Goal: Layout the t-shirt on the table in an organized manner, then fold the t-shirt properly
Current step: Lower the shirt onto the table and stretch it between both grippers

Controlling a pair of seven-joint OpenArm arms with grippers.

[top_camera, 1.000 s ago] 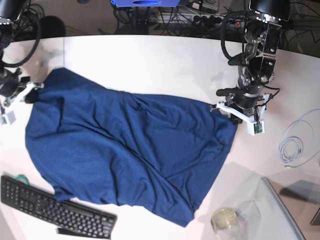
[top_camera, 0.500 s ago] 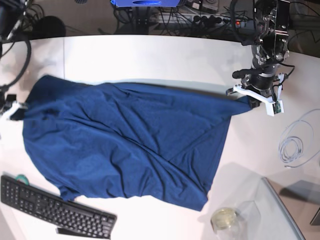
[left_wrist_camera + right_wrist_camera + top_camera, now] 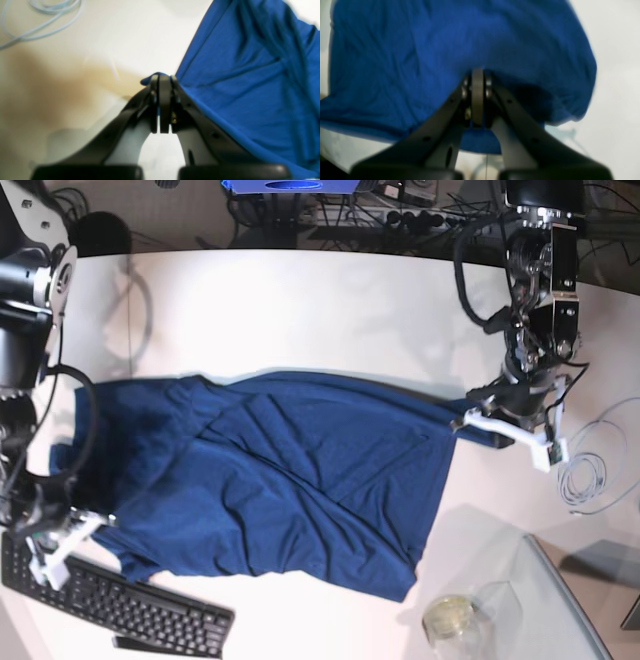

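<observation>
Still in layout stage. Near edge: right pincer clamped on t-shirt corner beside keyboard. Shirt lies on counter, stretched crosswise but creased, lower hem skewed. Farther off: left pincer clamped on opposite corner. Flattening unfinished; no fold yet.

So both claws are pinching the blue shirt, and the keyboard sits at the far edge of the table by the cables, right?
Not quite. Both the left gripper and right gripper are shut on the t-shirt, but the keyboard lies at the near edge of the table, by the right gripper, as the base view shows.
</observation>
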